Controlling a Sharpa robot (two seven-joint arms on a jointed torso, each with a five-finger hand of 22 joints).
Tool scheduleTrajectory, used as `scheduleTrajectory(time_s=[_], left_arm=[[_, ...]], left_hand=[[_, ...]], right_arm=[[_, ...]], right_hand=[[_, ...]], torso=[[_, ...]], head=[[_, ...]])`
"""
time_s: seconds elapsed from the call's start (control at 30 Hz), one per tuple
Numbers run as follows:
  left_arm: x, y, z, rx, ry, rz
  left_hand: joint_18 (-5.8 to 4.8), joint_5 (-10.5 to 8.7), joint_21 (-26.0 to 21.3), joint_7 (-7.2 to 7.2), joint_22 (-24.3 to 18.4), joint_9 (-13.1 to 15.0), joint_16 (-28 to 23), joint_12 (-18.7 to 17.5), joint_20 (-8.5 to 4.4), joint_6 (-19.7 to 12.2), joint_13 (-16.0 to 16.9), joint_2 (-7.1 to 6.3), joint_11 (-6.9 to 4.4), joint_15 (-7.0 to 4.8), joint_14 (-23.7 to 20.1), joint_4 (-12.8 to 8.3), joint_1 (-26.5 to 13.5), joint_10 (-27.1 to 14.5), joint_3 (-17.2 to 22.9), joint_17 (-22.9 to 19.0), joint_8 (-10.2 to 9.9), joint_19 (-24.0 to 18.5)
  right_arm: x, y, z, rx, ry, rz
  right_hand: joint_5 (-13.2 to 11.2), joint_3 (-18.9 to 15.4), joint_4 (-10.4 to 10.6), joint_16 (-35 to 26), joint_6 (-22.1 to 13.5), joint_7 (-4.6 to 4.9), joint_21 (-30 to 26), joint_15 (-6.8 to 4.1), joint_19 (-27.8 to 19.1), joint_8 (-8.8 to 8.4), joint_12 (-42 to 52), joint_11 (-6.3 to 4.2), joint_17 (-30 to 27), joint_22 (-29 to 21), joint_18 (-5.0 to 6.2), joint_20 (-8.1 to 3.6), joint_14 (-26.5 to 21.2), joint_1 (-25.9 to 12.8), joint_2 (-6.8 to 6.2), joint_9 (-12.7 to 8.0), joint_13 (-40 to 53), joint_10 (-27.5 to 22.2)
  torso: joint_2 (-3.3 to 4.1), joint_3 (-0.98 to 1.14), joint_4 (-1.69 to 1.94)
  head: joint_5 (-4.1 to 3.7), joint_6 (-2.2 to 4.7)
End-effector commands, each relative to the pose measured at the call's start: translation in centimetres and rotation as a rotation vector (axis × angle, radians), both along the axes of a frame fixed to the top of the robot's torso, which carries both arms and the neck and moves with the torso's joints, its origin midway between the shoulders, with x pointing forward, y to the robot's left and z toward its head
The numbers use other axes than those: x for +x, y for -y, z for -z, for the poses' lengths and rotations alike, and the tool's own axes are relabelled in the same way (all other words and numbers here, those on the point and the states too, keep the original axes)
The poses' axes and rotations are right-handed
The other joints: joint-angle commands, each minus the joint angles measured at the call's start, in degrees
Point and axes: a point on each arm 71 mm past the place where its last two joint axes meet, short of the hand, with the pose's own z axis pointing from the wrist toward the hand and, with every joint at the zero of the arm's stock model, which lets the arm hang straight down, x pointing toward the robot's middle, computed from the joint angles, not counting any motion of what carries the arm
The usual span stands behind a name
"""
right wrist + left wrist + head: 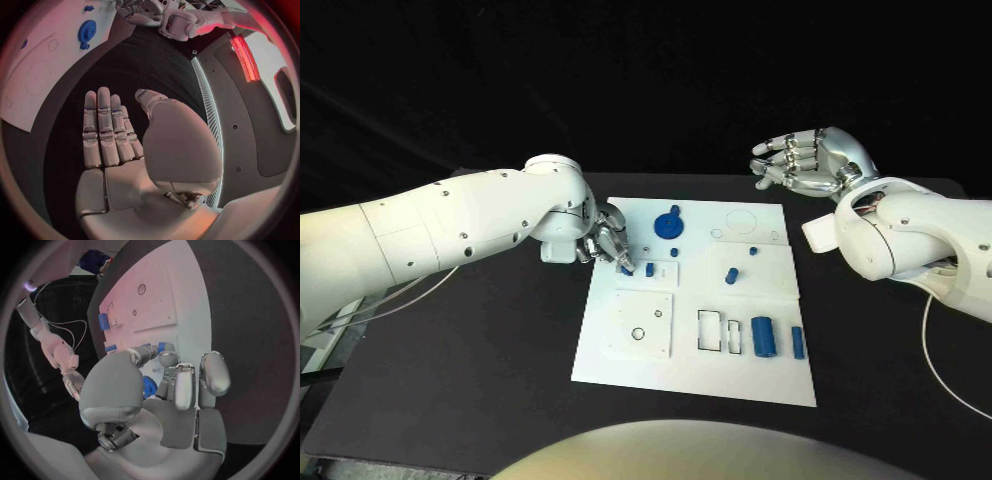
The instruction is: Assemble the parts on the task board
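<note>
Left robot hand is pinching a blue part over the board; right robot hand is hovering spread, empty. Most parts are lying loose, so assembly seems barely begun.

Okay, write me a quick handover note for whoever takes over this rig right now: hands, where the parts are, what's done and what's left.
Left hand: down at the left edge of the task board, fingertips at a small blue part; whether it grips the part I cannot tell.
Right hand: raised off the board's far right corner, fingers apart, holding nothing.
Parts: blue gear at the board's far middle, large blue cylinder with a slimmer blue pin beside it near the right, other small blue pieces in the middle.
Done: cannot tell which parts are seated.
Left: probably place the part under the left hand, then the cylinder and pin.
</note>
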Motion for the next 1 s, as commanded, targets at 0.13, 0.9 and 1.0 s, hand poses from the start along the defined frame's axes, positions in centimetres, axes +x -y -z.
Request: scheduleTrajectory(time_s=[0.13, 0.9, 1.0], left_arm=[[0.09, 0.21, -0.08, -0.006, 0.009, -0.005], [-0.04, 0.15, -0.10, -0.009, 0.007, -0.006], [-0.06, 0.19, -0.10, -0.008, 0.006, -0.005]], left_hand=[[-0.58, 0.32, 0.33, -0.56, 0.12, 0.06, 0.03, -0.27, -0.06, 0.60, 0.00, 0.45, -0.15, -0.31, 3.78, -10.26, -0.03, 0.27, 10.55, 6.67, 0.19, 0.28], [-0.61, 0.42, 0.40, -0.56, 0.25, 0.07, 0.04, -0.23, -0.05, 0.66, 0.08, 0.41, -0.15, -0.30, 3.79, -10.41, -0.12, 0.36, 10.73, 6.69, 0.22, 0.33], [-0.61, 0.42, 0.40, -0.56, 0.25, 0.07, 0.04, -0.23, -0.05, 0.66, 0.08, 0.41, -0.15, -0.30, 3.79, -10.41, -0.12, 0.36, 10.73, 6.69, 0.22, 0.33]], right_arm=[[-0.06, -0.16, 0.02, 0.000, -0.001, -0.017], [-0.06, -0.15, 0.02, 0.000, -0.001, -0.017], [-0.05, -0.15, 0.02, 0.000, -0.001, -0.017]], right_hand=[[-0.17, -0.07, -0.04, -0.17, 0.26, 0.29, -0.20, 0.27, -0.08, -0.32, -0.30, 0.03, -0.05, -0.06, 0.24, 0.30, 0.22, -0.61, 0.13, -0.06, -0.07, 0.27], [-0.17, -0.07, -0.04, -0.17, 0.26, 0.29, -0.20, 0.27, -0.08, -0.32, -0.30, 0.03, -0.05, -0.06, 0.24, 0.30, 0.22, -0.61, 0.13, -0.06, -0.07, 0.27], [-0.17, -0.07, -0.04, -0.17, 0.26, 0.29, -0.20, 0.27, -0.08, -0.32, -0.30, 0.03, -0.05, -0.06, 0.24, 0.30, 0.22, -0.61, 0.13, -0.06, -0.07, 0.27]], torso=[[0.05, -0.01, -0.04], [0.01, -0.01, 0.00], [0.00, 0.01, 0.00]], head=[[-0.08, 0.02], [-0.11, -0.19], [-0.09, -0.24]])
